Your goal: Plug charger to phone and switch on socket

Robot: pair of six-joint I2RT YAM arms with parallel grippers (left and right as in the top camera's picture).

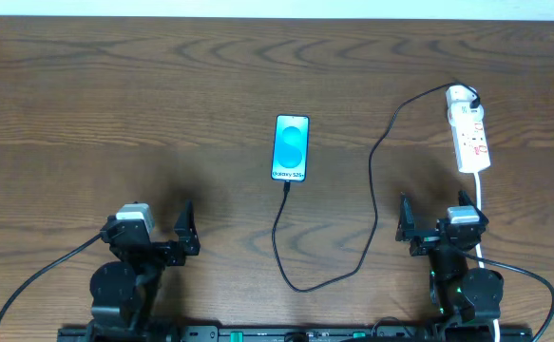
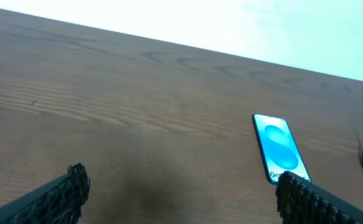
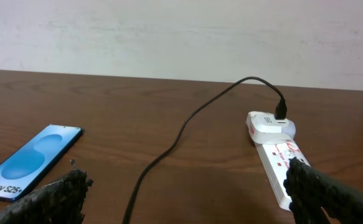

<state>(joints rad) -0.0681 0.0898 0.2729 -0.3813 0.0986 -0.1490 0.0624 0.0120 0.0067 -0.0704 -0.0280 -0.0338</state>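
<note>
**Both arms held well above the table, cable laid between phone and power strip**

The slim smartphone with black frame and light blue screen (image 1: 292, 147) lies flat in the middle of the brown wooden table (image 1: 115, 95), with its short lower edge towards the robot. This way the charging port faces the arms. The long thin black charger cable (image 1: 372, 171) meets this lower edge and makes a wide loose loop. It then rises to the white adapter (image 1: 461, 95), which sits in the far end of the narrow white power strip with red markings (image 1: 473, 138). The slack in the loop means nothing pulls on the phone. I cannot tell if the plug tip is fully seated, or if the switch is on.

The left gripper (image 2: 181, 180) hangs over bare wood with its jaws wide apart and holds nothing. The right gripper (image 3: 186, 175) is also spread open and empty. It points at the strip just ahead, so I judge it the natural arm for pressing the switch.
</note>
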